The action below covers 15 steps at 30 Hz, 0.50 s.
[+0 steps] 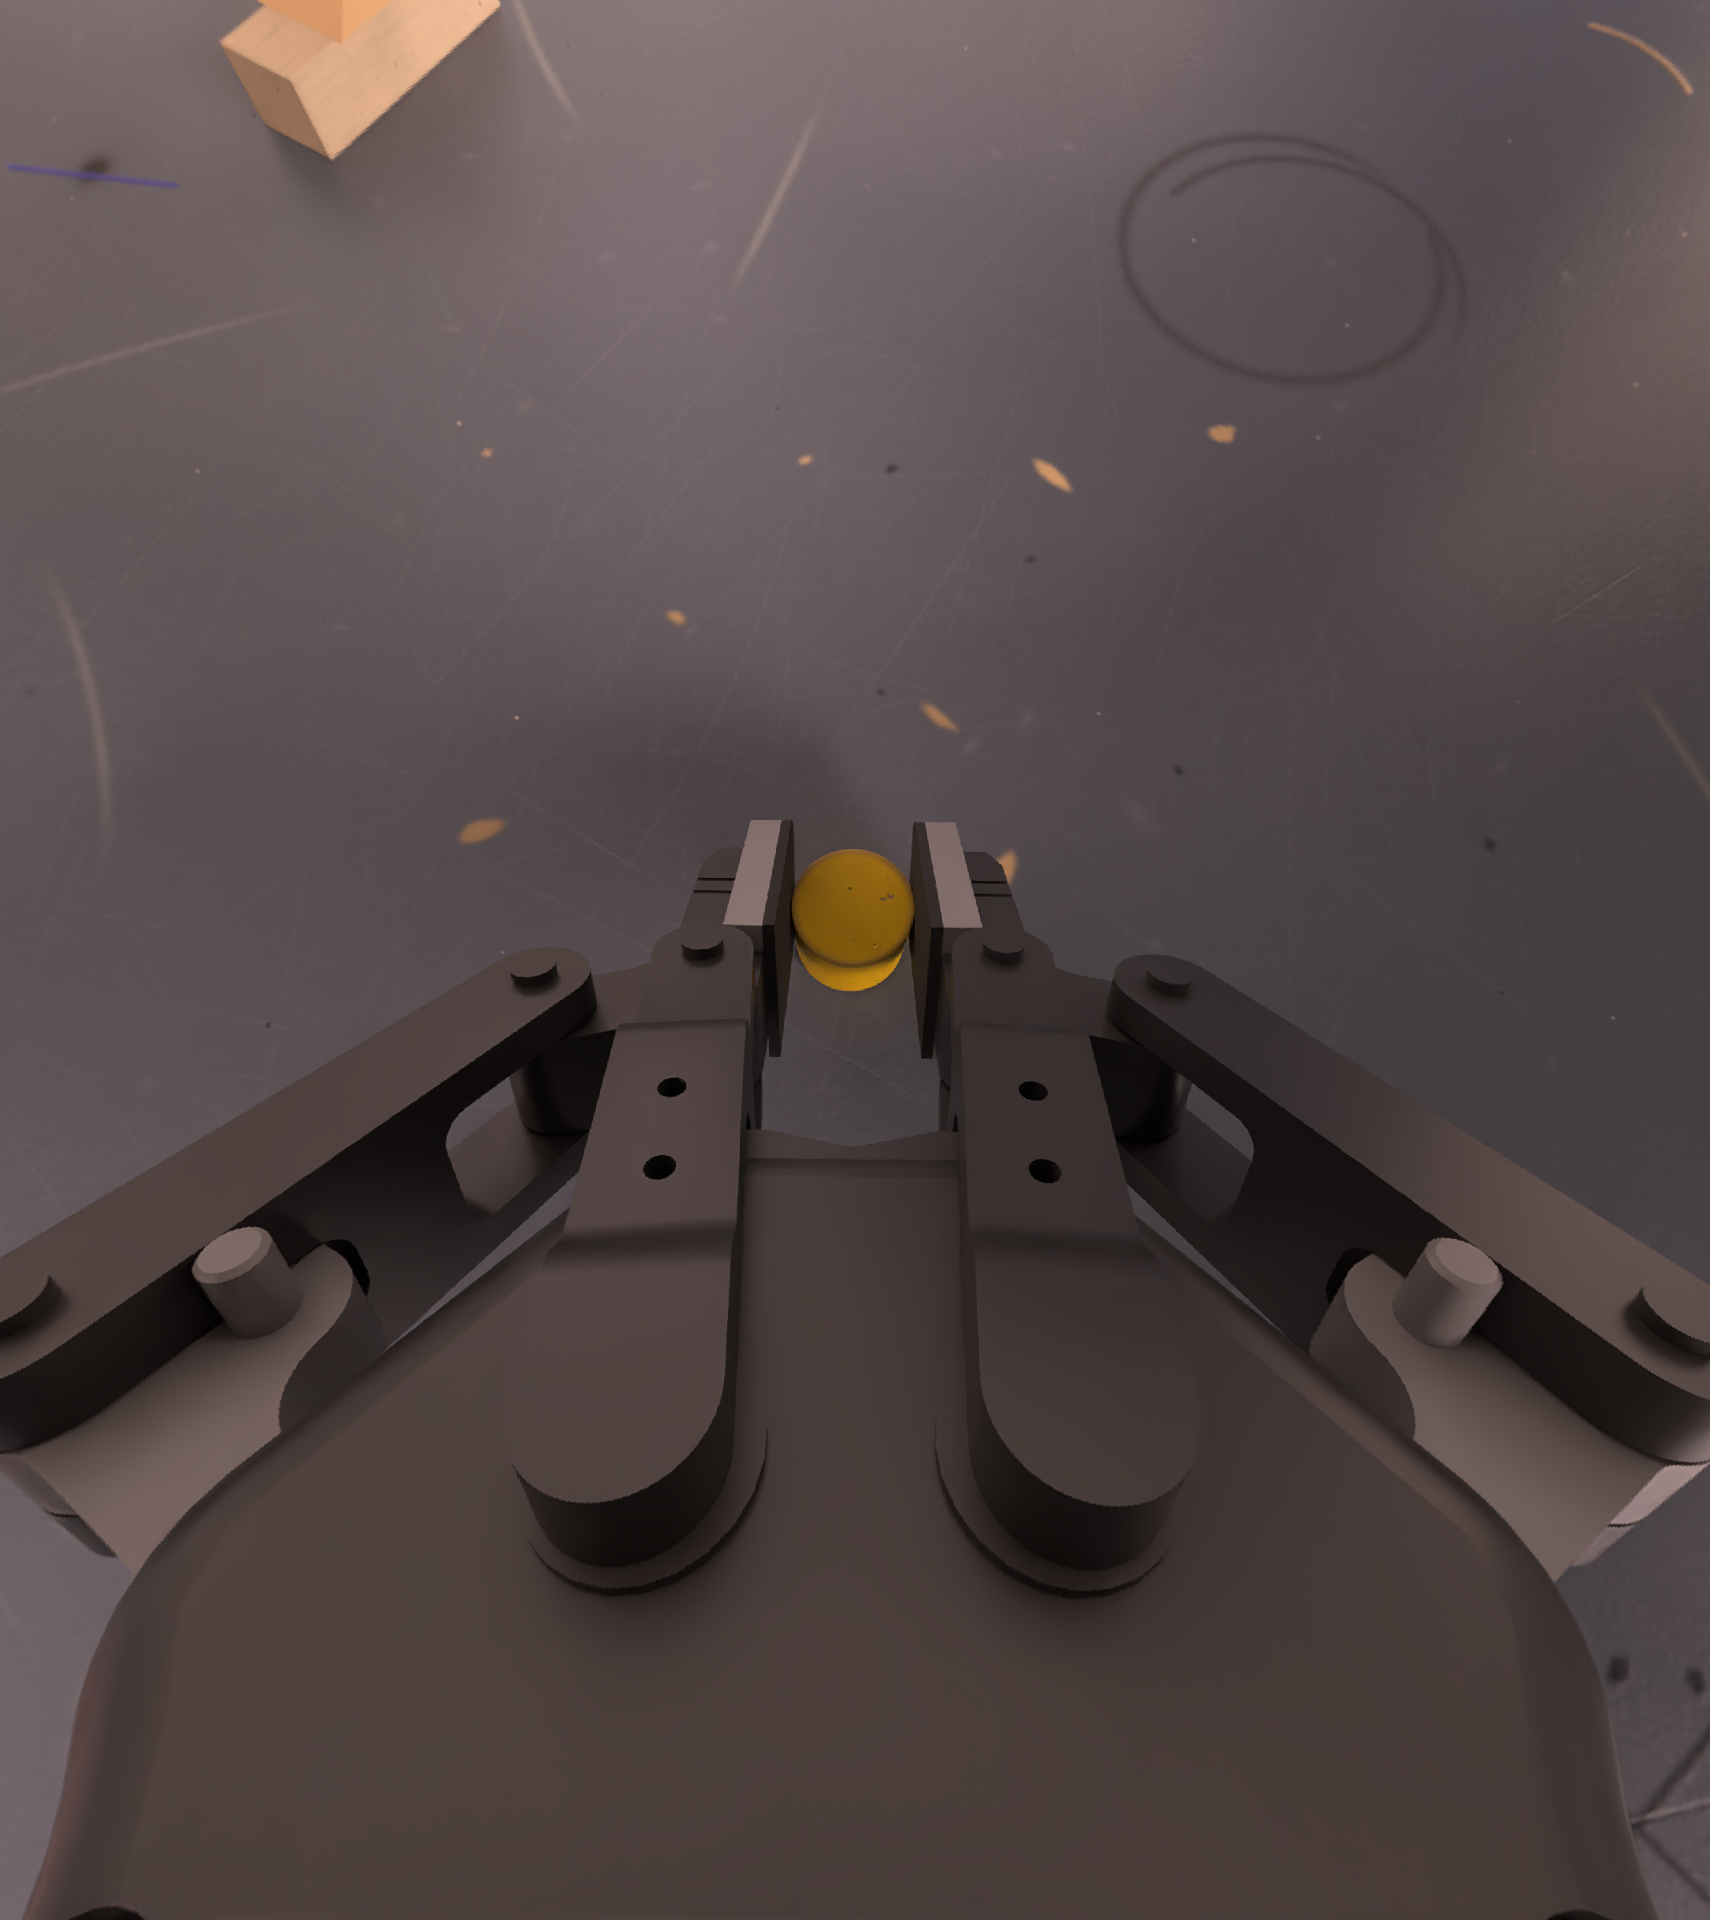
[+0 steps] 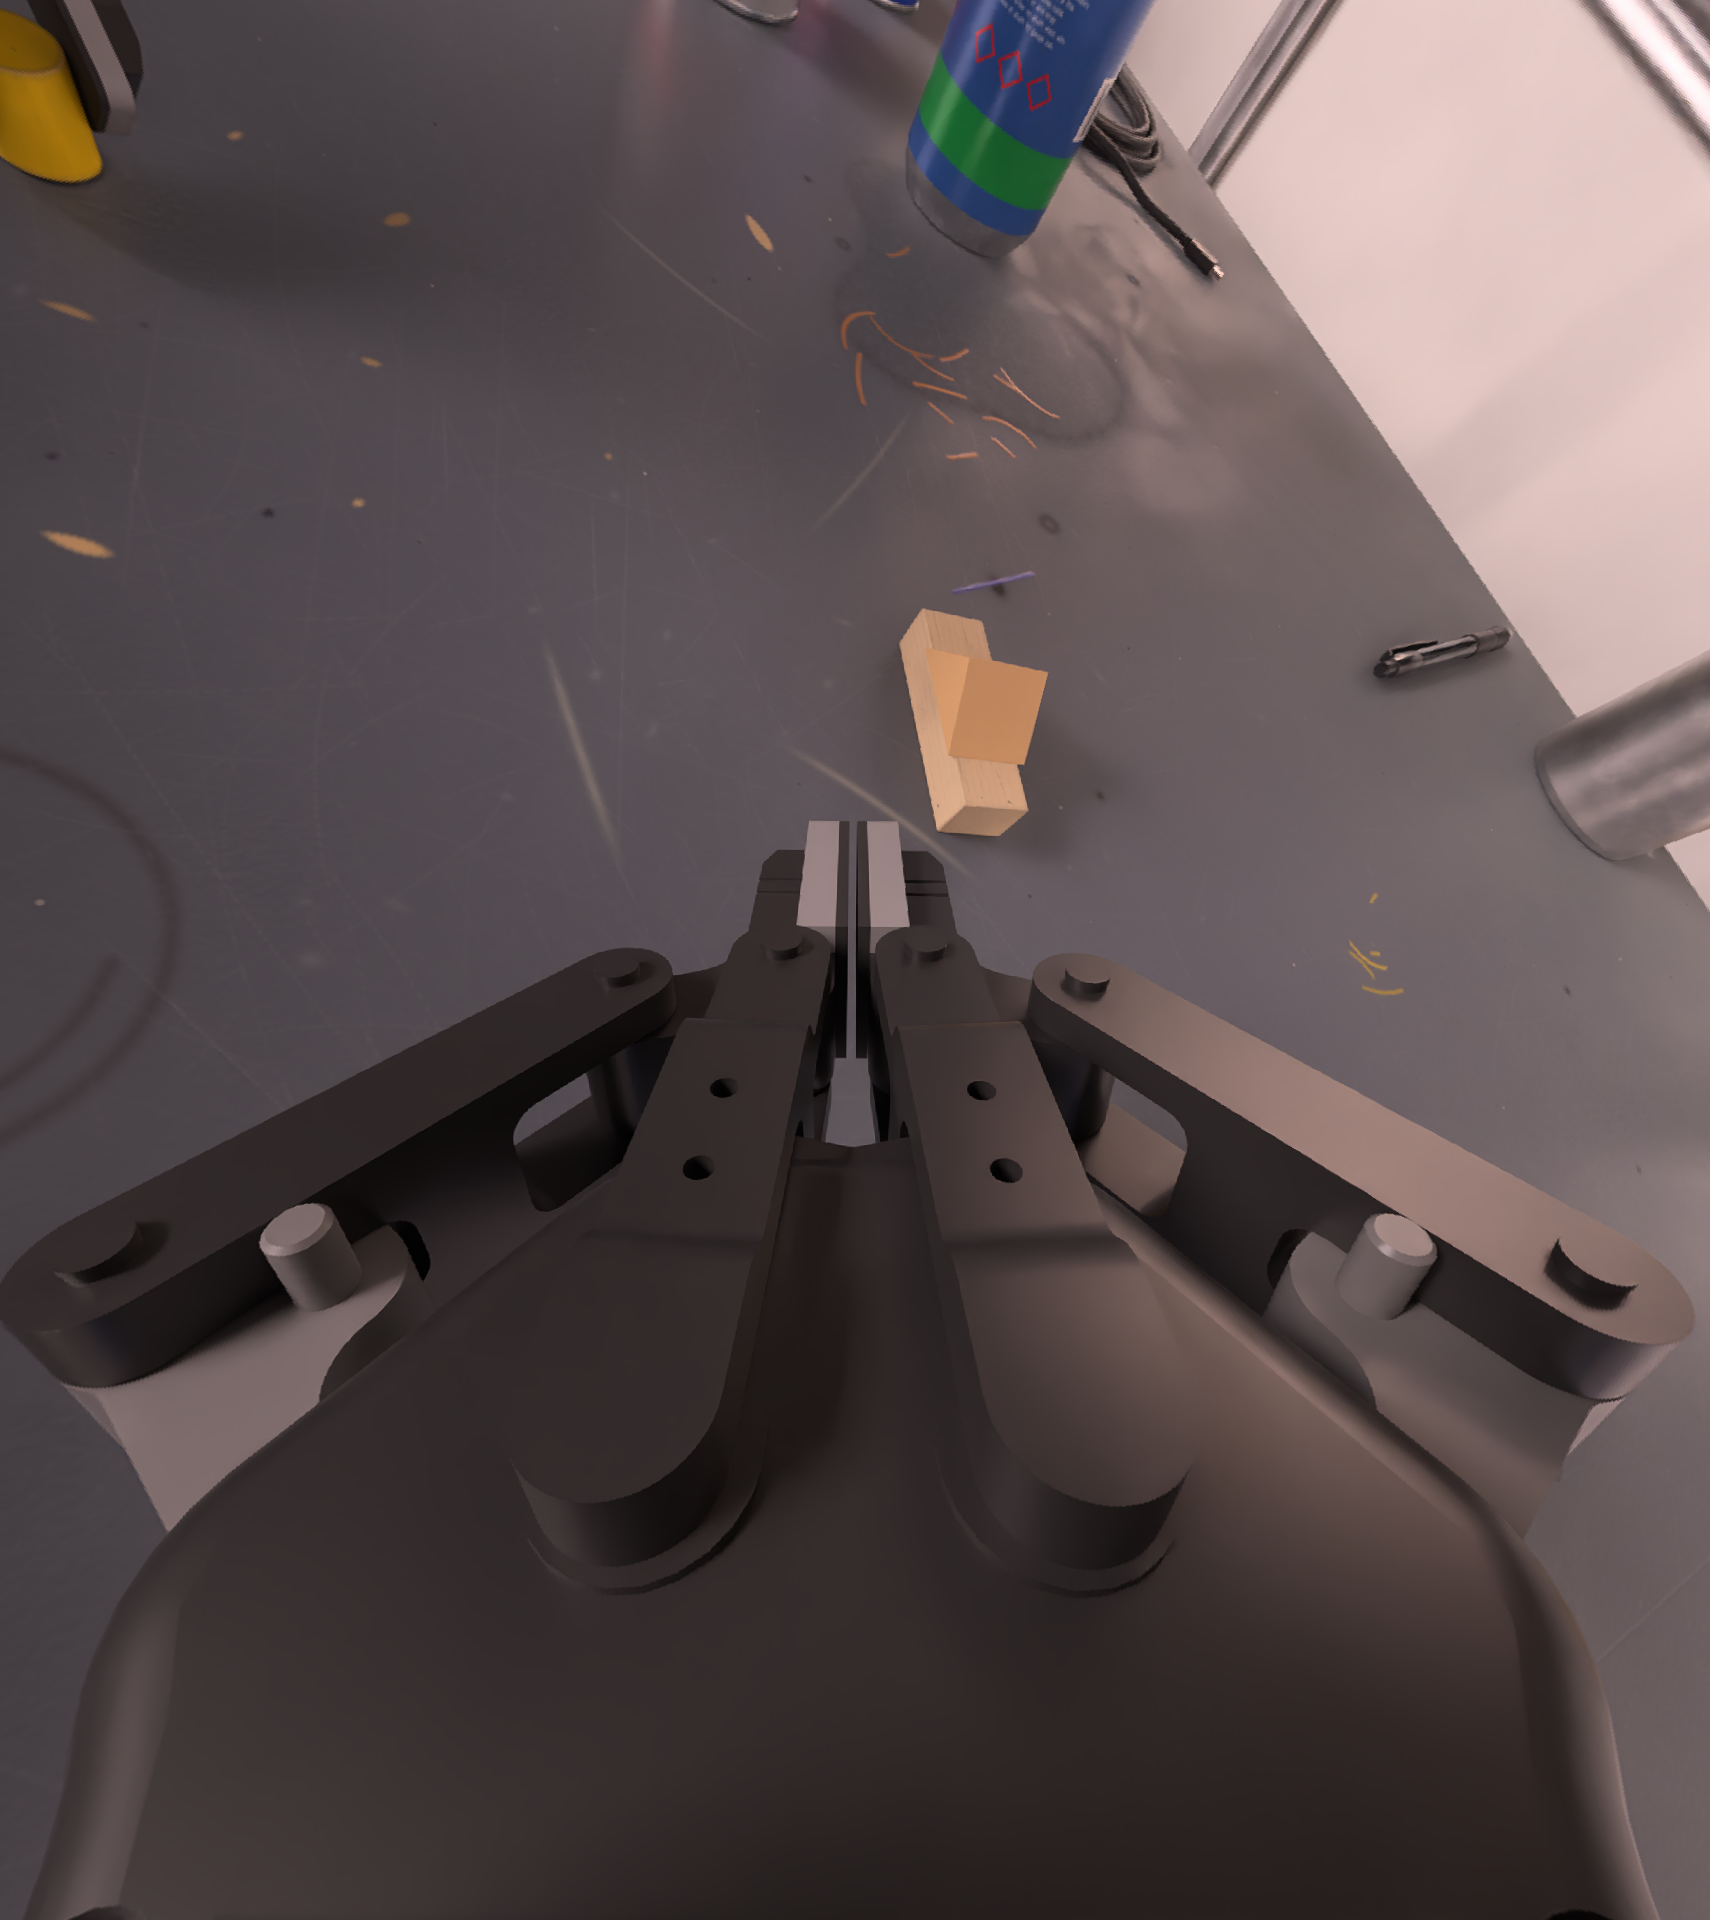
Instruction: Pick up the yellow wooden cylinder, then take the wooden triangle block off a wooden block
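Note:
My left gripper [image 1: 852, 914] is shut on the yellow wooden cylinder [image 1: 852, 920], seen end-on between the pads. The right wrist view shows the same cylinder [image 2: 40, 114] upright in that gripper at the top left, near the table. The wooden triangle block [image 2: 996, 712] sits on a pale wooden block [image 2: 970, 800] lying on the grey table [image 2: 415, 520]. My right gripper [image 2: 853, 883] is shut and empty, just short and left of the block's near end. The block [image 1: 352, 78] also shows in the left wrist view, top left.
A blue and green can [image 2: 1012, 135] stands at the far side, with a black cable [image 2: 1157, 213] beside it. A dark pen lies near the table's right edge. Metal frame tubes [image 2: 1682, 748] stand off that edge.

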Each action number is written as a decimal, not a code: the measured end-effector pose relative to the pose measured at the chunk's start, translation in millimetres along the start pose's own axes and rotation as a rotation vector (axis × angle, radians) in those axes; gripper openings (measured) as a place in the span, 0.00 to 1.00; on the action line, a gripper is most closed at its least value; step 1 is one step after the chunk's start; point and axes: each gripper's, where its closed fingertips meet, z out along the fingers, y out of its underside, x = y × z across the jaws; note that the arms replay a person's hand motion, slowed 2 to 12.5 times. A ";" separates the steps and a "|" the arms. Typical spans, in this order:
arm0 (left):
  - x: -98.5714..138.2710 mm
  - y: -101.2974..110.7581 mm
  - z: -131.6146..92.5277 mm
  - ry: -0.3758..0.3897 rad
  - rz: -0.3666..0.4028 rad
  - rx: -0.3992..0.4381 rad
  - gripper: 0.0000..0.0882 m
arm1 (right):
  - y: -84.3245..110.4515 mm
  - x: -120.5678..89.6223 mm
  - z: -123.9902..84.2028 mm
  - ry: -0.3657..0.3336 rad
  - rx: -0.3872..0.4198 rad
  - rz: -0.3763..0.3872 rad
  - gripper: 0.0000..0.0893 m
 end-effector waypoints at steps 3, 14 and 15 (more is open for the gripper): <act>-1.8 -3.5 0.8 -0.003 0.008 0.015 0.23 | 2.4 3.5 1.3 0.002 0.002 0.009 0.01; -15.1 -20.0 6.3 -0.056 0.001 0.072 0.23 | 4.9 20.3 5.5 0.014 0.051 0.065 0.02; -17.0 -21.7 6.9 -0.067 0.003 0.078 0.23 | 4.6 21.6 6.0 0.012 0.059 0.072 0.03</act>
